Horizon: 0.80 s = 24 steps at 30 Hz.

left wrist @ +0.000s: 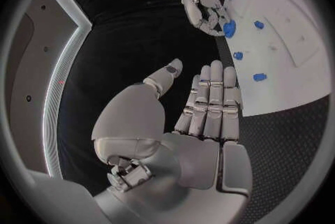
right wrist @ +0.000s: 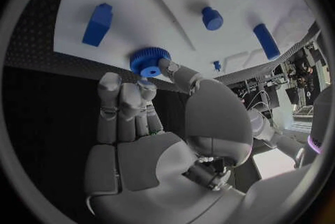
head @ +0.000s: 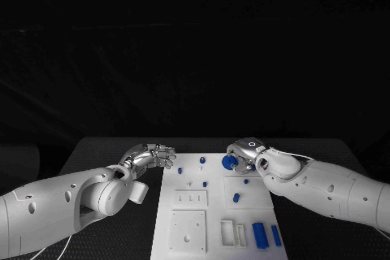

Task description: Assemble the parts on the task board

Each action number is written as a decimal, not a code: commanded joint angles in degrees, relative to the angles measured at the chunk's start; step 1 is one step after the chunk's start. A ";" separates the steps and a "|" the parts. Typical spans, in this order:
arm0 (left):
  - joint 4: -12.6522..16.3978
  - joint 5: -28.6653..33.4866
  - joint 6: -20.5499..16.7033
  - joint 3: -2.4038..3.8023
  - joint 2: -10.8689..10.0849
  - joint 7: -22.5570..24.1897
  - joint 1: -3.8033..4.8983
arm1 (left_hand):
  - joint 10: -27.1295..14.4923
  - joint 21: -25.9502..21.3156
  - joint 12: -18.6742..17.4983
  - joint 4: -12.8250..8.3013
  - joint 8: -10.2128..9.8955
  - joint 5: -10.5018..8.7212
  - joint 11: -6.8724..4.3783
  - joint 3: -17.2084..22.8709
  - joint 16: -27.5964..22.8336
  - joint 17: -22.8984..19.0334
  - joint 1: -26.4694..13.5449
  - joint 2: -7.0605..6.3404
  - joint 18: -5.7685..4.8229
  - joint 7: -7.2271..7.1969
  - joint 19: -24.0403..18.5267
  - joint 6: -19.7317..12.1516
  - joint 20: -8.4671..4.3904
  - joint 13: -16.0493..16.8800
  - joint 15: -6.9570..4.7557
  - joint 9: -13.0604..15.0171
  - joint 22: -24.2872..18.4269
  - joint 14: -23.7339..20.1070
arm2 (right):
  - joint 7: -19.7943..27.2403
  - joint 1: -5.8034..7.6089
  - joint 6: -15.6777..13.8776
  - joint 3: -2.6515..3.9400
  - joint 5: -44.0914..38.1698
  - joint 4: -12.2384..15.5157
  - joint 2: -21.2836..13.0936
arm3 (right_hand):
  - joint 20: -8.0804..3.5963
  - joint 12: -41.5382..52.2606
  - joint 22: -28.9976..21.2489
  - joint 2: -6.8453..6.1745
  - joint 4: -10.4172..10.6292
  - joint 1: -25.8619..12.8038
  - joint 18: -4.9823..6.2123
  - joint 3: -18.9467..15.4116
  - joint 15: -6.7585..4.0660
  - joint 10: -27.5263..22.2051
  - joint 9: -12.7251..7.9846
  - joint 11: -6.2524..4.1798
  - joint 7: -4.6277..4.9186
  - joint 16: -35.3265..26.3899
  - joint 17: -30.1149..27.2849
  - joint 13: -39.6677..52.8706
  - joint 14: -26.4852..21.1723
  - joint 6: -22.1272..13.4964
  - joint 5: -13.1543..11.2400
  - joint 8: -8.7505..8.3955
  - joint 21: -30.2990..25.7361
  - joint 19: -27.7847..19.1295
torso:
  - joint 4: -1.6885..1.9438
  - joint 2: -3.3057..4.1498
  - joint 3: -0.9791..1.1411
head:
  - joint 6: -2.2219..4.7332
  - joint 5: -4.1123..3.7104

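Pinching a blue gear, the right hand shows no legible writing.

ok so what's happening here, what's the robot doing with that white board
The robot is assembling small blue parts on the white task board. Its right hand pinches a round blue ridged gear over the board's far edge. The left hand hovers empty by the board's far left corner, fingers straight and together. Other blue pieces already sit on the board, such as a small blue peg near the middle and two long blue bars at the near right.
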 commanded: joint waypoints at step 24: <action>0.11 -0.33 0.25 0.06 0.03 0.33 0.09 | 0.33 0.40 -0.31 -0.20 -0.40 0.14 0.10 0.38 -0.14 0.14 -0.62 0.14 0.97 0.19 -0.48 0.05 -0.03 -0.07 0.11 0.11 1.28 -0.04 | -7.29 0.75 -1.06 0.57 -11.03 8.42 3.86 | -0.15 -0.05 0.81 -1.48 1.32 0.02 2.48 1.66 -0.35 0.92 1.16 -0.12 0.13 -0.40 0.16 -0.42 0.19 5.88 -0.08 -0.50 0.60 0.82 | 0.23 0.06 -0.11 | 0.16 0.64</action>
